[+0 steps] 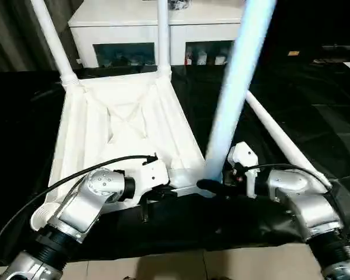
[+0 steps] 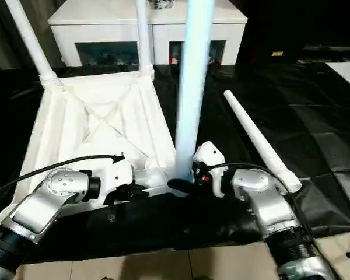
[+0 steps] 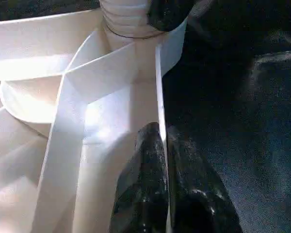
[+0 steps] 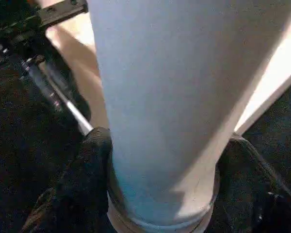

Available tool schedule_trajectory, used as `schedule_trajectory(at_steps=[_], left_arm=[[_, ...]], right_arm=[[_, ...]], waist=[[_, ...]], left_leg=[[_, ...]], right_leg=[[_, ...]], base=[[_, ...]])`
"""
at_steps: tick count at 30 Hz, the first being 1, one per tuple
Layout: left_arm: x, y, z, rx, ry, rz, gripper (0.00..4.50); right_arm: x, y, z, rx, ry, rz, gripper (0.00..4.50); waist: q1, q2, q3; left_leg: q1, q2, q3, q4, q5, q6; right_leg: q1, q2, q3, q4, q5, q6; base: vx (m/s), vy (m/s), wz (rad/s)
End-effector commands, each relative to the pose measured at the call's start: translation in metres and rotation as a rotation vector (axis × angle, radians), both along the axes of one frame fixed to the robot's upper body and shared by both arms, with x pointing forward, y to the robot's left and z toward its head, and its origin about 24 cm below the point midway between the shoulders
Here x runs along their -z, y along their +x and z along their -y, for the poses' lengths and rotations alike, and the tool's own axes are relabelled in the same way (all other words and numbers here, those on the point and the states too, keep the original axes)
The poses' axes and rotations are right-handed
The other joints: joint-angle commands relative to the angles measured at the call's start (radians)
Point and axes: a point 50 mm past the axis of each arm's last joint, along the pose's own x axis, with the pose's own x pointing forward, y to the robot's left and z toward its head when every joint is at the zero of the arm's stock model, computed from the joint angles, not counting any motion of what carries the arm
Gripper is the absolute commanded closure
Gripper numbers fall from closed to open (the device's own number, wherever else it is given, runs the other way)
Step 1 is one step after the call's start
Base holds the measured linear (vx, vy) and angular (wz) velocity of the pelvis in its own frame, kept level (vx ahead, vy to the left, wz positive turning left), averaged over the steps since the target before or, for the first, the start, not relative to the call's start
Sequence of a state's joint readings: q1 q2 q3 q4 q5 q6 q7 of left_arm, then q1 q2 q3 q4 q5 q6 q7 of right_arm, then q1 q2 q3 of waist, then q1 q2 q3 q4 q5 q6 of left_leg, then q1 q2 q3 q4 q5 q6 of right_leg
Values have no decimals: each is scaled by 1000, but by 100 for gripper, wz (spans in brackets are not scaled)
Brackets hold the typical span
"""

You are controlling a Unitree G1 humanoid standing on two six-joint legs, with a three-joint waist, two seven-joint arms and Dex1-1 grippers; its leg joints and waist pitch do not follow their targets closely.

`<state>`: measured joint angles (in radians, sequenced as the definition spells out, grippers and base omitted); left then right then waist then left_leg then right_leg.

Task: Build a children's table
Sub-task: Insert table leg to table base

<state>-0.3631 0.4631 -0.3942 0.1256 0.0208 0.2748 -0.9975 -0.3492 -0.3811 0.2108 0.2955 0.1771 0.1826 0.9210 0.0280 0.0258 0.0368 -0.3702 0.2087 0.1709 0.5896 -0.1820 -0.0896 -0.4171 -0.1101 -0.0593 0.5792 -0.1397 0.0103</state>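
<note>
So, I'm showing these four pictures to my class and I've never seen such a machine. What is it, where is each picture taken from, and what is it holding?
It is a humanoid robot with two silver arms, each ending in two black fingers. The two wide pictures come from cameras in its head, looking down over its arms. The two close pictures come from cameras on its wrists.

On the black sheet lies a white plastic table top, upside down, ribs showing. Two legs already stand in the far corners. A spare leg lies to the right.

The right gripper is closed around the base of a third leg, held upright at the near corner socket. The left gripper pinches the table top's edge wall nearby, seemingly steadying it. Behind stands a white cabinet.
</note>
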Motion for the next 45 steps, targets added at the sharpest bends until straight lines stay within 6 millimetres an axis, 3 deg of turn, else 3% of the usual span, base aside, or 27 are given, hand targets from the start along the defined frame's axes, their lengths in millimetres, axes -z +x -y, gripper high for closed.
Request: schedule_trajectory(at_steps=[1,3,4,5,6,7,8,9,11,12,13,15,16,20,22,25,27,30,31,32,33,35,38,42,45], left_arm=[[-3,4,7,-13,-6,21,450],[0,15,13,-142,-12,40,450],[1,20,15,-192,-13,49,450],[2,21,16,-212,-13,52,450],[3,30,22,-311,-18,66,450],[4,38,28,-405,-24,74,450],[4,38,28,-405,-24,74,450],[5,44,34,-481,-28,86,450],[4,50,41,-543,-46,96,450],[2,54,48,-581,-69,113,450],[0,57,53,-607,-83,129,450],[-3,61,60,-607,-94,157,450],[-4,62,60,-606,-92,162,450],[-4,57,56,-521,-64,193,450],[-3,50,48,-439,-43,192,450],[-2,45,43,-394,-43,175,450],[-1,42,39,-364,-33,175,450],[0,31,21,-261,-20,137,450],[0,27,15,-211,-12,123,450],[-1,23,15,-161,-24,112,450],[-1,20,14,-123,-33,98,450],[-1,13,12,-52,-38,66,450],[-3,6,10,16,-34,17,450],[-5,4,11,40,-43,5,450],[-6,4,11,46,-43,7,450]], right_arm=[[7,9,-1,118,-42,8,182],[16,15,-14,252,-32,-4,182],[18,17,-20,295,-31,-10,182],[20,18,-22,318,-34,-10,182],[25,23,-31,435,-49,-17,183],[29,28,-38,545,-71,-28,183],[29,28,-38,545,-71,-28,183],[32,32,-45,622,-71,-42,183],[32,36,-56,677,-56,-49,183],[30,39,-67,689,-33,-41,183],[28,41,-75,692,-16,-35,183],[22,44,-88,660,39,-35,183],[19,44,-91,639,75,-43,148],[11,46,-82,624,85,30,111],[7,46,-64,632,51,90,85],[4,45,-52,598,27,132,69],[2,44,-46,568,11,153,60],[-11,23,-17,319,16,161,60],[-14,11,-8,207,-5,170,60],[-14,7,-4,173,-6,155,60],[-14,4,-1,144,-5,142,60],[-16,-3,4,78,10,102,60],[-13,-12,9,-12,-7,23,60],[-10,-10,9,-9,-25,8,60],[-7,-9,8,-27,-65,4,60]], waist=[[-5,-8,-54],[-14,-8,-51],[-21,-9,-49],[-23,-12,-52],[-30,-12,-51],[-33,-10,-46],[-37,-11,-44],[-38,-11,-49],[-44,-7,-50],[-46,-13,-51],[-48,-11,-50],[-47,-12,-53],[-43,-10,-56],[-39,-8,-57],[-43,-4,-60],[-40,-7,-66],[-37,-6,-67],[-22,-3,-64],[-11,2,-66],[-7,1,-67],[-10,1,-63],[-5,4,-66],[-8,1,-62],[2,-1,-56],[4,-6,-55]], left_leg=[[2,5,9,-79,-306,34],[4,3,6,-82,-359,10],[11,0,5,-80,-394,-5],[13,-2,1,-79,-396,-10],[7,-1,-2,-82,-397,-11],[12,-3,-1,-82,-421,-11],[15,-7,0,-78,-440,-15],[20,-10,-6,-75,-456,-16],[13,-8,-7,-77,-447,-11],[17,-13,-6,-73,-458,-5],[22,-15,-3,-68,-470,2],[17,-13,-6,-72,-458,16],[11,-10,-7,-76,-439,24],[4,-6,-2,-82,-403,37],[-11,-2,-8,-90,-370,36],[-3,-1,1,-79,-334,41],[-6,0,6,-75,-285,58],[-7,3,8,-73,-275,78],[-4,6,6,-72,-260,84],[-1,7,7,-70,-247,89],[-7,7,7,-73,-241,96],[2,7,7,-71,-248,91],[3,9,9,-76,-274,85],[11,10,11,-79,-333,50],[10,8,10,-81,-337,37]], right_leg=[[47,-11,20,-59,-328,-192],[43,-10,17,-66,-422,-159],[35,-12,16,-78,-486,-140],[38,-13,14,-80,-497,-132],[41,-13,12,-81,-510,-118],[30,-9,10,-89,-548,-104],[26,-9,7,-94,-582,-95],[29,-12,-1,-101,-622,-74],[28,-13,-1,-103,-601,-71],[25,-8,-6,-107,-609,-63],[18,-10,-9,-114,-635,-56],[27,-12,-12,-113,-615,-55],[35,-13,-10,-108,-574,-62],[39,-13,-1,-97,-483,-99],[54,-14,0,-84,-424,-109],[49,-17,7,-80,-364,-146],[48,-13,11,-71,-291,-176],[52,-11,14,-65,-268,-182],[56,-11,15,-60,-237,-182],[55,-11,17,-57,-206,-187],[56,-10,17,-52,-183,-203],[57,-10,16,-51,-182,-222],[54,-8,17,-51,-191,-237],[45,-11,21,-62,-303,-211],[44,-11,22,-63,-330,-191]], base=[[0,0,0],[0,0,0],[0,0,0],[0,0,0],[0,0,0],[0,0,0],[0,0,0],[0,0,0],[0,0,0],[0,0,0],[0,0,0],[0,0,0],[0,0,0],[0,0,0],[0,0,0],[0,0,0],[0,0,0],[0,0,0],[57,-8,1],[57,-8,1],[0,0,0],[0,0,0],[0,0,0],[0,0,0],[0,0,0]])
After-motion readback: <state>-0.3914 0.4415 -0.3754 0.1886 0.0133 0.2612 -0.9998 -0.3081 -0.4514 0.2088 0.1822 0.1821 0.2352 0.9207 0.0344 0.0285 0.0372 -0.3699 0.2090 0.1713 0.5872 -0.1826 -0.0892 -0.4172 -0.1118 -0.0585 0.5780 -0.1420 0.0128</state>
